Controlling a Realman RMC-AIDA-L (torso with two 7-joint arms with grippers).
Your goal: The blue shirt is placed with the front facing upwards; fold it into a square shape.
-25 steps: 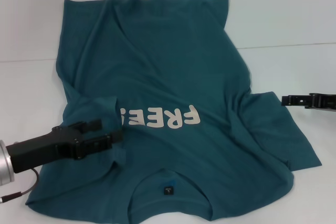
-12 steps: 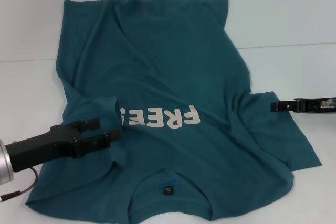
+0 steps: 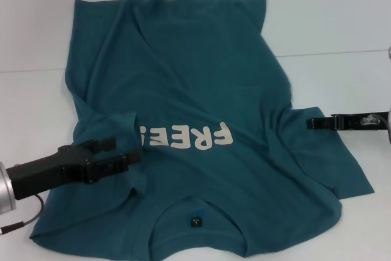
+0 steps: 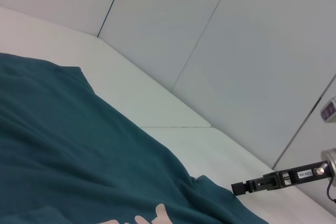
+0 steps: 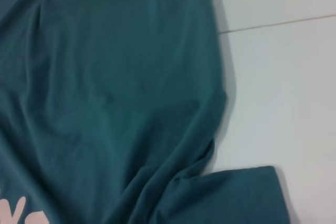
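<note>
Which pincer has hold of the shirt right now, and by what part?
The left pincer sits over the folded-in left sleeve of the dark teal-blue cotton T-shirt, but a grip cannot be told. The right pincer reaches the right sleeve's edge; no hold shows.

1. The blue shirt (image 3: 183, 90) lay spread on the white table (image 3: 342, 22), collar at the near edge and hem far.
2. Its "FREE!" lettering (image 3: 186, 137) read upside down.
3. The left gripper (image 3: 119, 152) sat over the folded-in left sleeve, fingers wide open.
4. The right gripper (image 3: 311, 124) hovered at the right sleeve's far edge, its fingers seen edge-on.
</note>
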